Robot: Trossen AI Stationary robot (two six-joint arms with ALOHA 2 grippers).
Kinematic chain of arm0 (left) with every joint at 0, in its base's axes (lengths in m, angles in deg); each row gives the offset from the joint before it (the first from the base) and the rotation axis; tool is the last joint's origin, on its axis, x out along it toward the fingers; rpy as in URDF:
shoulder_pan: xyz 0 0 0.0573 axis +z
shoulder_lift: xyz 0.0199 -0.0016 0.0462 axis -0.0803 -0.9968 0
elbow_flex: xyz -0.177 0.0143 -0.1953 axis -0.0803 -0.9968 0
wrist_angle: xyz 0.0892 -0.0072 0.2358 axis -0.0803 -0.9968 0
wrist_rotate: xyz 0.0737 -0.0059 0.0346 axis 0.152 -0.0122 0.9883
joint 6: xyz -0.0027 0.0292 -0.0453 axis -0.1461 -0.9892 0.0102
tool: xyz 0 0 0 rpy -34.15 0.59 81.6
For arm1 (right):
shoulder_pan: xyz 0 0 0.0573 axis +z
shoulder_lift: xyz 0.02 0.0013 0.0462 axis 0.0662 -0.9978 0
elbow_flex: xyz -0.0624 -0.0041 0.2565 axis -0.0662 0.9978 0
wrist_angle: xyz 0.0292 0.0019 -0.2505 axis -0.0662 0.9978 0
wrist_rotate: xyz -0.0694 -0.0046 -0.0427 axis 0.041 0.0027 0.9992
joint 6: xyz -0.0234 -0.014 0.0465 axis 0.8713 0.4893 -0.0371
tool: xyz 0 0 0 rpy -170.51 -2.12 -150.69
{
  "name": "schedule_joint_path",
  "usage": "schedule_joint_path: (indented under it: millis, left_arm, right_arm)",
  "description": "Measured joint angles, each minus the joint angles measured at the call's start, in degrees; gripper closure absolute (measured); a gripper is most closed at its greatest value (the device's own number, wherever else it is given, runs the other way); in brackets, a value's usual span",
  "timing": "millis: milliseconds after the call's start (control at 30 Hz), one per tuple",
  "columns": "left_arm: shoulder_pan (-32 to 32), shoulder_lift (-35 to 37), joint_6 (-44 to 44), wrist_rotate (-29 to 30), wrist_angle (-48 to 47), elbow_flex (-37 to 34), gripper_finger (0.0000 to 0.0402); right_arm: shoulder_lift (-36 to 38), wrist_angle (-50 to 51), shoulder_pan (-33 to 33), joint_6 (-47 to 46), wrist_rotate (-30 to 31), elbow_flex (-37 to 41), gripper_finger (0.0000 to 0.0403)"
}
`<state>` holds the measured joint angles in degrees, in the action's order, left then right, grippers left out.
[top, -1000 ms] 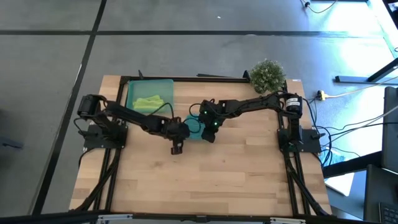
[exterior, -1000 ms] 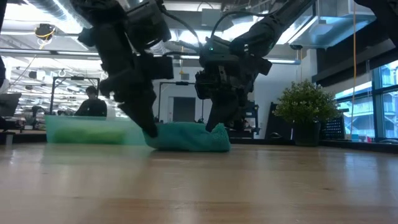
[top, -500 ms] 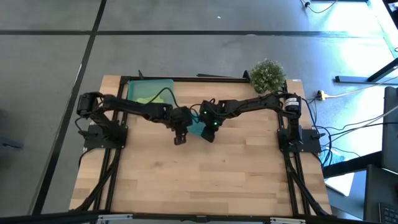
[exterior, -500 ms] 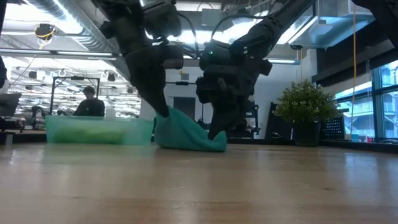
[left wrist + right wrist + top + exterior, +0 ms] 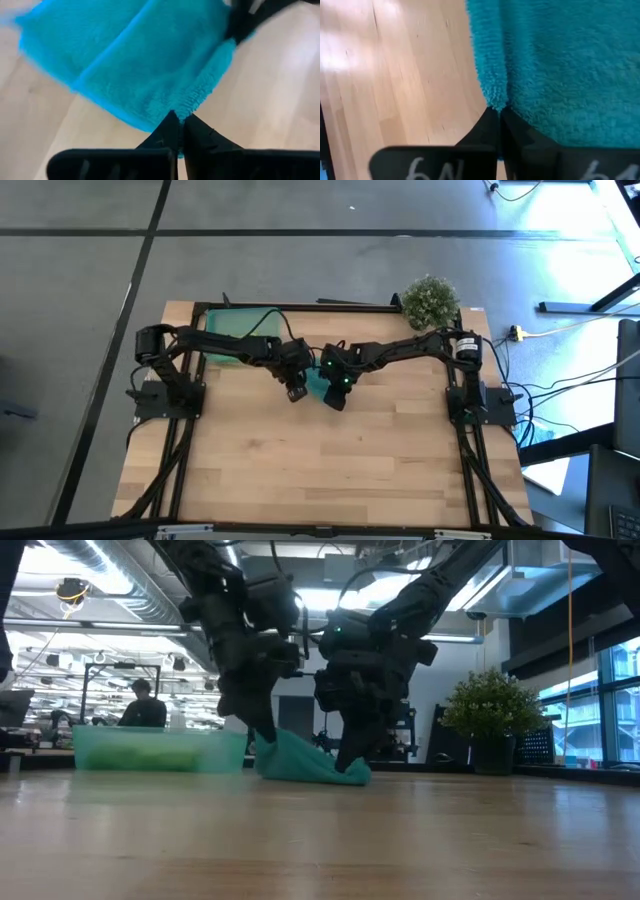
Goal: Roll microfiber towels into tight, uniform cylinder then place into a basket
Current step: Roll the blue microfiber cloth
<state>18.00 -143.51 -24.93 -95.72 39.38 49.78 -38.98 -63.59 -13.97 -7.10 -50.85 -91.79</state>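
On the pale wooden counter (image 5: 330, 460), the teal towel (image 5: 305, 762) is pinched at opposite edges by the closed left fingers (image 5: 177, 131) and closed right fingers (image 5: 496, 122); a workshop is seen behind.

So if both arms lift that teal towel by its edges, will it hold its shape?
Probably not. The small teal microfiber towel already sags between the left gripper and right gripper, so it looks floppy. Its fuzzy pile likely grips rather than slips.

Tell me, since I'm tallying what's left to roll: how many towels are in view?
2. The teal towel lies mid-table, pinched by the left gripper and right gripper. The lime-green towel sits in the basket; more could be hidden.
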Motion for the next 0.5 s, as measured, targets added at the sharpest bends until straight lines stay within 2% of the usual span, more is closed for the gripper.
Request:
schedule_joint_path:
  millis: [267, 500]
  left_arm:
    - [1.63, -0.09, 2.54, 2.93, 2.08, 0.00, 0.0398]
    - [-1.41, -0.04, 2.54, -3.76, -3.91, 0.07, 0.0399]
  right_arm:
    - [0.04, -1.27, 0.43, 0.13, -0.88, -0.09, 0.0399]
    - [0.00, -1.21, 1.04, 2.92, -12.34, -0.07, 0.0400]
